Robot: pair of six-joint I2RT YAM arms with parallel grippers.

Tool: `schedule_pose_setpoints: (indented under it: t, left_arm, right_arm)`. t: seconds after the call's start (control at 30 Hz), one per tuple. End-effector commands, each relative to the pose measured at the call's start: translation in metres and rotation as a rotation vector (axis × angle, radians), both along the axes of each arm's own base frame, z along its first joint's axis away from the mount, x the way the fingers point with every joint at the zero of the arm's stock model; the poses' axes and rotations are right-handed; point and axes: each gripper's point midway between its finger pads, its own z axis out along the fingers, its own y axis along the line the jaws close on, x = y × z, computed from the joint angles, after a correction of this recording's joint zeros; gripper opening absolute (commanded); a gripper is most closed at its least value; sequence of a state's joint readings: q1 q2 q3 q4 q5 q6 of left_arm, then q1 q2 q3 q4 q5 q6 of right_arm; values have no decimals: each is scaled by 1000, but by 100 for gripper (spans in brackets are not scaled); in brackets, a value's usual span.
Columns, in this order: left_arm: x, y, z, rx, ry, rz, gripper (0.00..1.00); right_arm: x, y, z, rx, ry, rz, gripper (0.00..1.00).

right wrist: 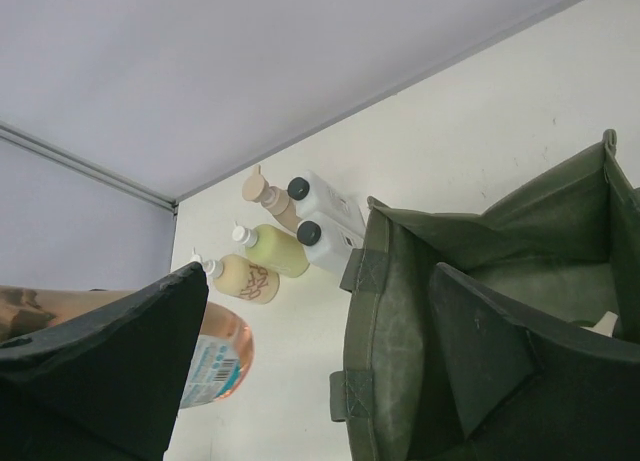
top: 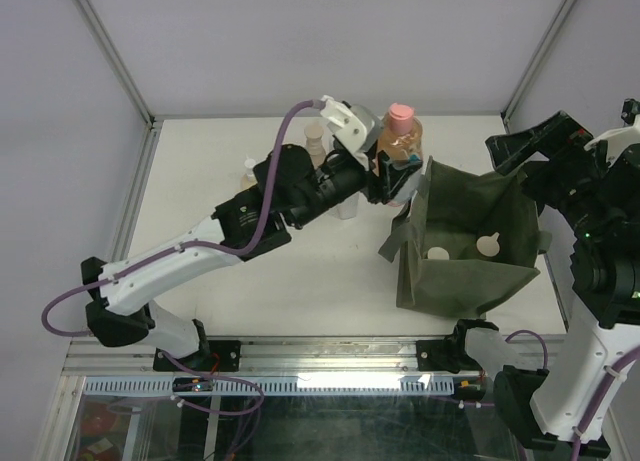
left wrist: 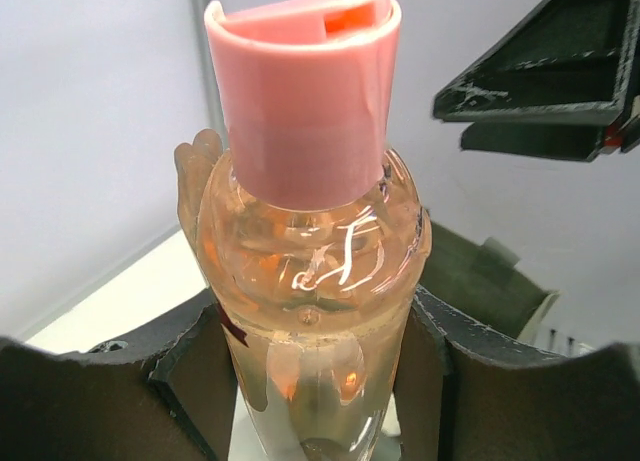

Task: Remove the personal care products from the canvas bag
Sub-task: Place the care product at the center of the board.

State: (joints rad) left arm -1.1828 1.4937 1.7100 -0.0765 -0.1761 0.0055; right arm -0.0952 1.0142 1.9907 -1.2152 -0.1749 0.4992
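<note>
In the bag, two pale caps are seen at 7 o'clock from the right gripper, which is held open and is judged the nearer. Beyond, a pink-capped bottle is clamped upright in the left gripper. Other bottles are stood at its 9 o'clock on the table.

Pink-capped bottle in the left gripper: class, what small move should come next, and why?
Probably lower it onto the table beside the other bottles and release: the left gripper holds the pink-capped bottle already outside the canvas bag.
</note>
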Motion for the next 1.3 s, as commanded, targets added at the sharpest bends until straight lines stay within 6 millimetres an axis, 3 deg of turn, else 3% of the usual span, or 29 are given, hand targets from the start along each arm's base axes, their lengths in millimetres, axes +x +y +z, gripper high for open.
schedule_pose_setpoints:
  t: [0.0, 0.13, 0.3, 0.57, 0.7, 0.9, 1.1, 1.27]
  left_arm:
    - [3, 87, 70, -183, -91, 175, 4]
    - [15, 120, 42, -130, -72, 304, 5]
    - [28, 142, -18, -88, -10, 416, 6]
    - [56, 153, -97, -72, 47, 513, 7]
    - [73, 155, -149, -65, 77, 535, 8]
    - [95, 153, -183, -89, 80, 492, 14]
    - [122, 152, -206, -99, 50, 487, 23]
    - [140, 140, -221, -59, 0, 462, 23]
  right_arm:
    - [12, 8, 10, 14, -50, 48, 95]
    - [16, 12, 1, 25, -34, 70, 95]
    - [20, 13, -5, 22, -18, 81, 95]
    - [21, 14, -15, 14, 13, 95, 95]
    - [20, 13, -18, 0, 22, 95, 95]
    - [14, 9, -25, -37, 51, 90, 95]
    - [11, 9, -35, -44, 86, 96, 95]
    - [8, 12, -43, -39, 125, 113, 95]
